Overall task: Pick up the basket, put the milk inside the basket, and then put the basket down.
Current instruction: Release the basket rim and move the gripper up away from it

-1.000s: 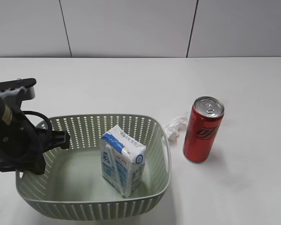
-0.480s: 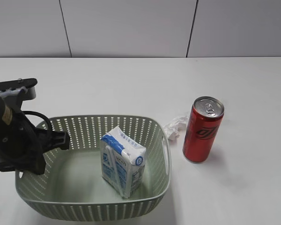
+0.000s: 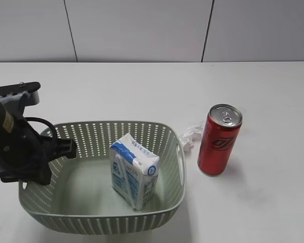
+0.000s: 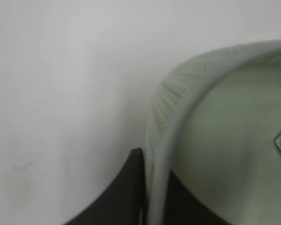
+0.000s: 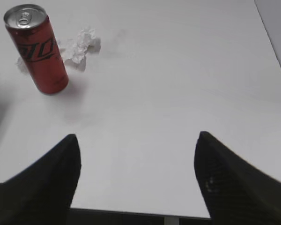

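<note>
Surface: white table (image 3: pixel 253 91); pale panelled wall (image 3: pixel 142 30) behind it
basket (image 3: pixel 164 136): sage-green, slotted walls, at the near left of the exterior view; underside hidden there, so cannot tell whether it rests on the table or hangs just above it
milk (image 3: pixel 133 171): white and blue carton inside the basket, right of its middle, leaning slightly, blue top edge up; only a corner shows at the right edge of the left wrist view
left gripper (image 4: pixel 152 187): at the basket's left wall; one dark finger outside the wall and one inside, the rim between them, pinching it; picture is blurred close up
left arm (image 3: pixel 15 147): black, covers the basket's left rim and part of the left handle in the exterior view
right gripper (image 5: pixel 136 183): fingers spread wide apart, nothing between them, only bare table below; well away from the basket, which does not show in its view
red can (image 3: pixel 219 140): upright on the table just right of the basket, not touching it
tissue (image 3: pixel 190 135): crumpled white, between the basket's far right corner and the can, just beside both
</note>
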You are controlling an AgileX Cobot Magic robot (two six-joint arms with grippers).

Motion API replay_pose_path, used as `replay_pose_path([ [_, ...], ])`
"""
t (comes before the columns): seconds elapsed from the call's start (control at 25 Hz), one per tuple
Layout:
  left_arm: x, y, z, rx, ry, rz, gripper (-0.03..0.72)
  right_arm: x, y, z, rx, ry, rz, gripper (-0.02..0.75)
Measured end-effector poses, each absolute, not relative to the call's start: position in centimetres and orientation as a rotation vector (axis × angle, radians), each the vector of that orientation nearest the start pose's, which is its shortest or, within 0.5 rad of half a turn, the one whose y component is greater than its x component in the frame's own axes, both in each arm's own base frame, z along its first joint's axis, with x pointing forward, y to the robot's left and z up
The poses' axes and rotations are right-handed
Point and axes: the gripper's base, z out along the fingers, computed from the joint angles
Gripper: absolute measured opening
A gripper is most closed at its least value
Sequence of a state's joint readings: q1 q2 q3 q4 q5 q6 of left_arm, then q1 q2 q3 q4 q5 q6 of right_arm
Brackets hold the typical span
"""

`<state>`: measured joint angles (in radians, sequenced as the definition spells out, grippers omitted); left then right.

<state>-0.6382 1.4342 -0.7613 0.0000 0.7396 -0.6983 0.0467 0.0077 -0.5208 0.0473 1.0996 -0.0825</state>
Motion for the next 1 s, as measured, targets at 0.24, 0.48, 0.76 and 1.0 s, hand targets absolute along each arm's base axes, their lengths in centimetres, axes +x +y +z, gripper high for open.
replay_pose_path([
  [0.24,20.4,-13.1,19.9,-0.144,2.929,-0.206,0.001,-0.3,0.4,26.4,-0.137,2.102,0.038,0.592],
  [0.48,21.3,-12.7,20.5,-0.129,2.897,-0.217,0.001,0.5,0.4,26.3,-0.129,2.030,0.037,0.592],
  [0.76,24.8,-13.4,23.3,-0.094,2.786,-0.255,0.001,0.8,0.4,26.3,-0.127,2.008,0.035,0.592],
  [1.0,30.0,-14.5,24.2,-0.068,2.740,-0.244,0.001,0.8,0.4,26.3,-0.127,2.006,0.035,0.592],
])
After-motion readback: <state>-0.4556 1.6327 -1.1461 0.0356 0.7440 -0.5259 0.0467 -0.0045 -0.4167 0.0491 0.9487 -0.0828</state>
